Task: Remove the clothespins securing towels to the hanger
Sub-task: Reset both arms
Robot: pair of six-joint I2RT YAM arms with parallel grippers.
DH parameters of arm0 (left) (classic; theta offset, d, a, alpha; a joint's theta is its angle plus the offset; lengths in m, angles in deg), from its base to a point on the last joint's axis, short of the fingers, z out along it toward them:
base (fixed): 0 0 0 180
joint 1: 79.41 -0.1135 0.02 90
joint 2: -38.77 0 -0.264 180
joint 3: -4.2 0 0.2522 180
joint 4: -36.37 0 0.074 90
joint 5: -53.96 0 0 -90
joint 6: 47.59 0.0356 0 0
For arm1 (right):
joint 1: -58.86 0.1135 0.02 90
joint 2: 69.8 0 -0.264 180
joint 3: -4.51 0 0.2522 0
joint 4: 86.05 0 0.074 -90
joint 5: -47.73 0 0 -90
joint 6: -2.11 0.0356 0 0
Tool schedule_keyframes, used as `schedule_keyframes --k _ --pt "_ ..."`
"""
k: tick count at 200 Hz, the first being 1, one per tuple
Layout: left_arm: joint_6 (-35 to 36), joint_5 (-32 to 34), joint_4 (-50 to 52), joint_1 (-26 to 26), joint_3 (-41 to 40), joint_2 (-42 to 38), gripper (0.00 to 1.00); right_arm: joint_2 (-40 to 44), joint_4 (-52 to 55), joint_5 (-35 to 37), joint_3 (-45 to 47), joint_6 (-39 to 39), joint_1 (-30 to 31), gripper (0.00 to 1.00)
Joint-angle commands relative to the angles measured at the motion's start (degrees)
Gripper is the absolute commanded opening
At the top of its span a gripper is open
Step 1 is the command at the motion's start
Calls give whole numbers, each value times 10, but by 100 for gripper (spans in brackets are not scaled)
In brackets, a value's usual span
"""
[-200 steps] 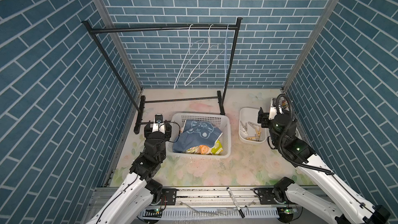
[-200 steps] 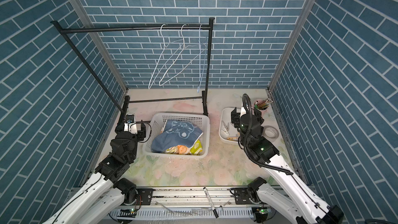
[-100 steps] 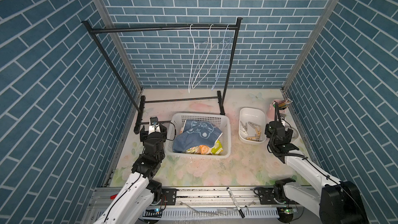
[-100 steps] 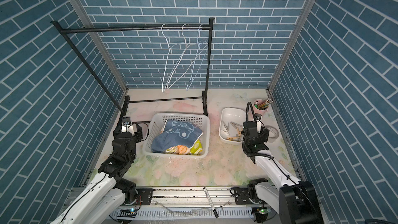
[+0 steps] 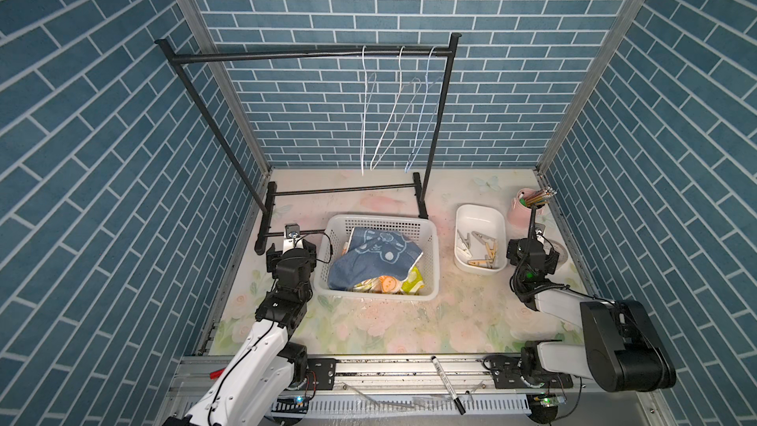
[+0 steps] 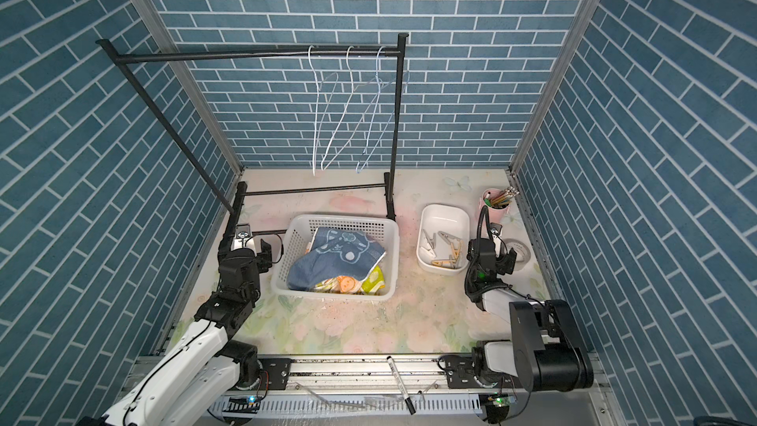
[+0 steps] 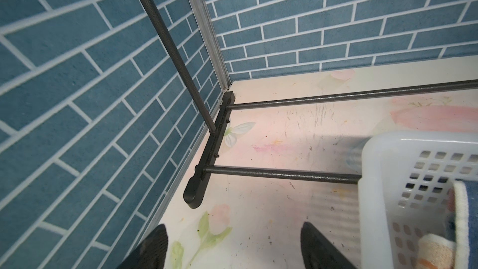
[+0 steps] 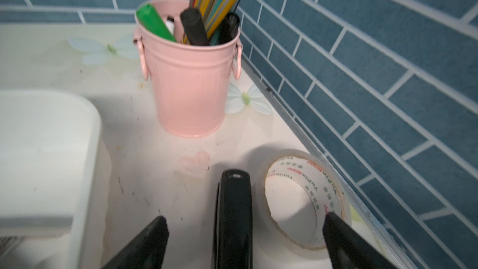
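Several clothespins (image 5: 480, 248) lie in a white bin (image 5: 480, 211), seen in both top views. The towels are heaped in a white basket (image 5: 383, 221), the blue towel (image 5: 370, 262) over the orange and yellow-green ones. Three wire hangers (image 5: 393, 116) hang bare at the right end of the black rack's rail. My left gripper (image 7: 234, 231) is open and empty over the floor between the basket (image 7: 413, 142) and the left wall. My right gripper (image 8: 244, 218) is open beside the bin's right side. A black oblong thing (image 8: 234, 203) lies between its fingers, touching neither.
A pink cup (image 8: 190, 84) of pencils and markers stands by the right wall behind my right gripper (image 5: 532, 248). A tape roll (image 8: 302, 197) lies next to it. The rack's foot bars (image 7: 279, 173) cross the floor ahead of my left gripper (image 5: 297, 244).
The right arm has drawn back from over the bin to its right side, near the tape roll, its jaws a little wider. The hangers have swung. The left arm shifted slightly.
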State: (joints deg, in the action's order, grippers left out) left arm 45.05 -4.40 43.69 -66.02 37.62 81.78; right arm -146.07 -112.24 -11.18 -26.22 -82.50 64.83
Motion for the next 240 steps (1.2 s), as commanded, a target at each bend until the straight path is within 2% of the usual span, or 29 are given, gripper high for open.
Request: schedule_keyframes --k 1,11,22,45,61,88,115,151,174,214,230,240 --pt "-17 -40 -42 -13 -15 24 82 -44 -150 -82 5 -21 -26 95" --pt "-21 -55 -60 -18 -20 38 82 -79 -198 -114 11 -19 -37 95" --pt "-26 -67 -77 -23 -24 54 82 -84 -186 -161 7 -28 -41 95" --pt "-27 -88 -107 -33 -30 84 82 -126 -242 -205 13 -36 -50 96" --pt "-26 -103 -138 -39 -36 98 82 -117 -200 -227 2 -28 -61 96" --pt "-25 -133 -230 -50 -61 124 82 -118 -100 -218 -51 -6 -76 97" --pt "-14 -149 -333 -58 -84 168 84 -120 -110 -220 -47 -7 -76 98" --pt "-5 -182 -479 -71 -100 268 87 -120 -110 -219 -47 -7 -76 98" --pt "22 -203 -497 -78 -77 310 88 -120 -110 -219 -47 -8 -76 99" --pt "4 -226 -701 -106 -97 475 89 -119 -110 -219 -47 -8 -76 99" --pt "2 -232 -628 -110 -84 441 90 -120 -109 -219 -47 -8 -76 99" --pt "3 -241 -629 -113 -77 451 91 -120 -109 -220 -47 -8 -76 99"
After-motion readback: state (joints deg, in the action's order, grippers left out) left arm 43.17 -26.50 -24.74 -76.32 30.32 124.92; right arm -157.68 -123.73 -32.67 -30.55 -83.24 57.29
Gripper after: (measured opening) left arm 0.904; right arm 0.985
